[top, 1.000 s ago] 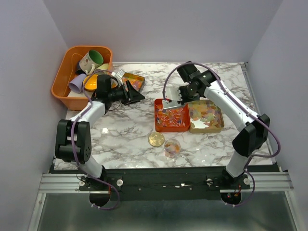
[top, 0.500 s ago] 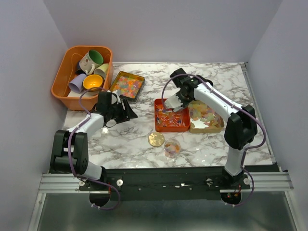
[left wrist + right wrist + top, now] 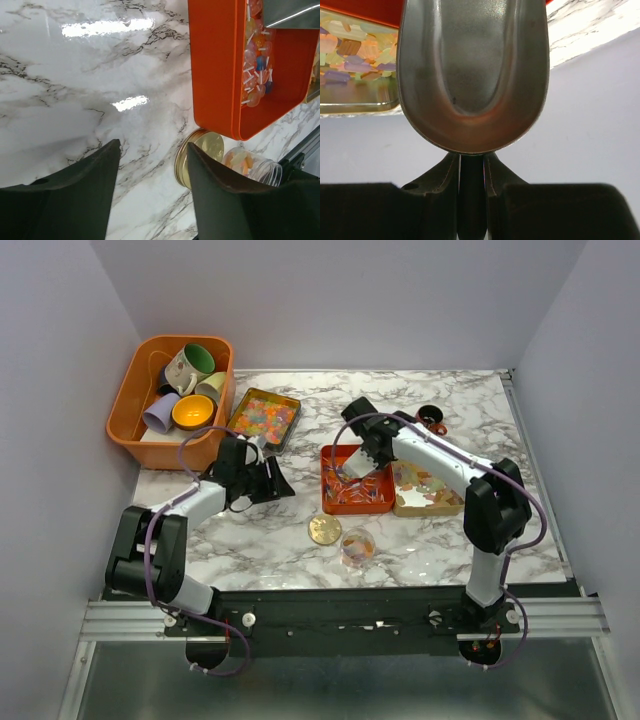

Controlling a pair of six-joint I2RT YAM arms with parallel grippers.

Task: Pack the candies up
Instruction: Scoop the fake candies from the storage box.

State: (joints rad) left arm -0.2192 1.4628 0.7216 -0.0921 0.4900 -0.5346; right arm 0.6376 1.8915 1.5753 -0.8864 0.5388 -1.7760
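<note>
Candies [image 3: 357,491] lay in several places across the table [image 3: 250,535], and the nearest lot filled an orange-red tray [image 3: 326,480] at the centre of the top view; in the left wrist view some of these showed thin white sticks. Just to its right, touching or nearly so, a tan tray [image 3: 432,509] held paler sweets. A darker tray [image 3: 273,395] of mixed bright pieces sat towards the upper left. A few more were inside a small clear jar [image 3: 358,546] at lower centre. A flat gold disc [image 3: 324,530] rested just left of the jar. Over the upper middle of the orange-red tray hung a metal scoop [image 3: 472,75], its bowl empty in the right wrist view. The right gripper [image 3: 471,170] was pinched narrowly on the scoop's dark handle. Whether the scoop touched the sweets below could not be told. The left gripper [image 3: 152,150] hovered low over bare marble left of the orange-red tray, its fingers standing well apart and holding nothing, with the gold disc and the jar seen past its right finger. An orange bin [image 3: 125,412] full of mugs [image 3: 190,365] stood at the far upper left, off the table's corner.
</note>
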